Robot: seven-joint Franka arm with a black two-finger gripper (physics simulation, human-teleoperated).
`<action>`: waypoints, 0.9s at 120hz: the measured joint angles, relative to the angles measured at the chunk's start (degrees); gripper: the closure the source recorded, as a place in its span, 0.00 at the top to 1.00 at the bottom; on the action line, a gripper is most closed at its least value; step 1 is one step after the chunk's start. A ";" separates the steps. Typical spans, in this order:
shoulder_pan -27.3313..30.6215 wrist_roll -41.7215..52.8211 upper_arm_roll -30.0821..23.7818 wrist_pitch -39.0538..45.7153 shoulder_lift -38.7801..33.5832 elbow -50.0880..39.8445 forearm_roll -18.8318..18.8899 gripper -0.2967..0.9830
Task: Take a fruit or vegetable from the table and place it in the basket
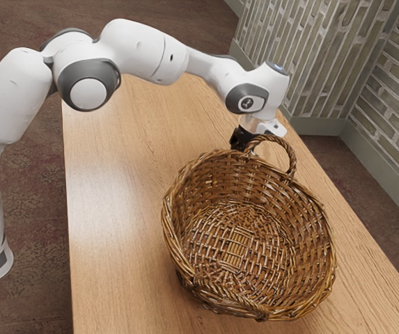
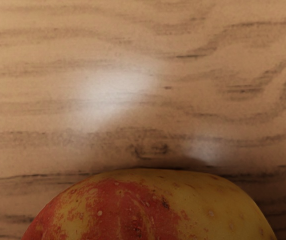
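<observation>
Bringing the fruit between the fingers looks like the step in hand, and it turns on the drop straight below the hand. The fruit lies directly under the palm, low against the counter, with its rounded red and yellow top toward me. Whether the fingers are spread, pressed together or pinching the fruit, I cannot tell: the basket and its handle crowd their lower part in the exterior view. How much of the fruit is already between them is equally unclear, and so is its long axis, since part of its outline is cut off.

The arm reaches in from the exterior view's left, and the hand is low on the far side of the basket, just beyond the rim by the handle. The fruit is out there with it, outside the basket, whose woven floor is bare.

If the grip is not yet made, the next move calls for centring over the fruit's widest part and closing from both sides; a smooth, curved skin could roll or slip. After that, I judge a straight lift is needed, high enough to clear the handle, before coming toward the near side.
</observation>
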 joint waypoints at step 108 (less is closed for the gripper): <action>0.06 -1.23 0.56 -1.20 -5.67 1.01 3.39 0.55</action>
